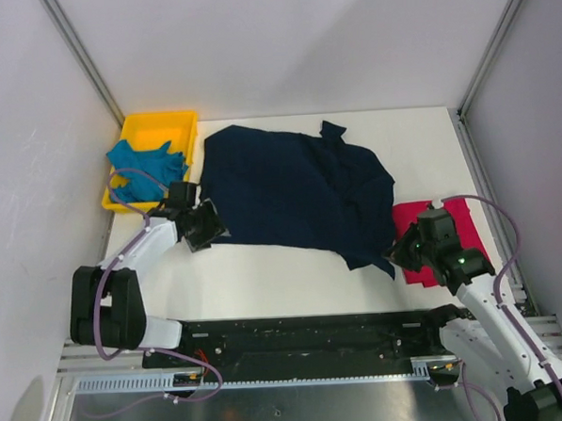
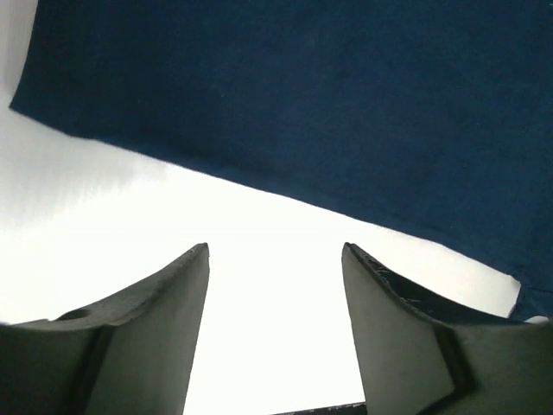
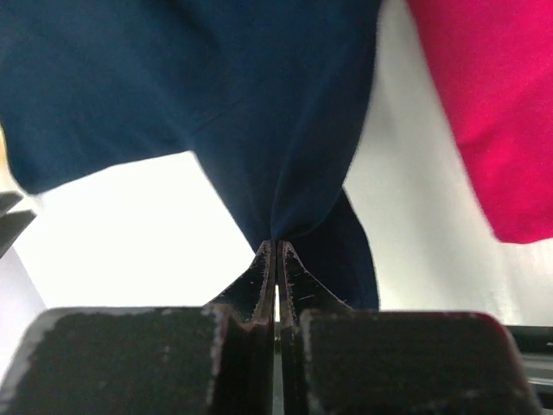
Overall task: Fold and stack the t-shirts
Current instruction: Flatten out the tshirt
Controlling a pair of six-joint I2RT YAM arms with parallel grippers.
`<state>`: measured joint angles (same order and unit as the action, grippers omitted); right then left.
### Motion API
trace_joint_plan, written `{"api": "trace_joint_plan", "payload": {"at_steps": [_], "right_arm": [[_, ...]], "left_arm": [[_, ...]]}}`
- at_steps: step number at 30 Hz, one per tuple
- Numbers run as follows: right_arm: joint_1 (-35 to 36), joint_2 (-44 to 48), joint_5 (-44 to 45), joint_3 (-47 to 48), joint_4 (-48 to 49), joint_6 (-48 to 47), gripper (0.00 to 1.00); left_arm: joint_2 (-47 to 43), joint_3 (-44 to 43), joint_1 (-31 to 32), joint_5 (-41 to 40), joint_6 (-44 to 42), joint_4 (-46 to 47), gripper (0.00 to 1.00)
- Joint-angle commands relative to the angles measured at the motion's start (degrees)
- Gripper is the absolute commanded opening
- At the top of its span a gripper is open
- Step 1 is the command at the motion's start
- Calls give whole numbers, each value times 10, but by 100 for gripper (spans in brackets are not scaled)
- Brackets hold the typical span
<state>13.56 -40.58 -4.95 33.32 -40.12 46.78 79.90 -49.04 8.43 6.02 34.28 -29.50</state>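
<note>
The navy t-shirt (image 1: 294, 191) lies spread and rumpled across the middle of the white table. My left gripper (image 1: 207, 230) stands open at the shirt's near left corner, nothing between its fingers; in the left wrist view the navy hem (image 2: 285, 104) lies just beyond the fingertips. My right gripper (image 1: 399, 251) is shut on the navy shirt's near right corner, the cloth (image 3: 276, 156) bunched into a pinch at its tips (image 3: 277, 245). The crimson-pink t-shirt (image 1: 441, 235) lies flat beside the right gripper. The teal t-shirt (image 1: 145, 169) sits crumpled in the yellow tray.
The yellow plastic tray (image 1: 164, 127) stands at the back left corner. Grey walls and metal frame posts close in both sides. A black rail (image 1: 306, 334) runs along the near edge between the arm bases.
</note>
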Motion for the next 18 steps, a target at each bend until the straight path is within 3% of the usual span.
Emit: {"api": "trace_joint_plan", "payload": {"at_steps": [1, 10, 18], "right_arm": [[46, 1, 19, 17, 25, 29, 0], [52, -48, 49, 17, 32, 16, 0], [48, -65, 64, 16, 44, 4, 0]], "left_arm": [[-56, 18, -19, 6, 22, 42, 69], [-43, 22, -75, -49, 46, 45, 57], [32, -15, -99, -117, 79, 44, 46]]}}
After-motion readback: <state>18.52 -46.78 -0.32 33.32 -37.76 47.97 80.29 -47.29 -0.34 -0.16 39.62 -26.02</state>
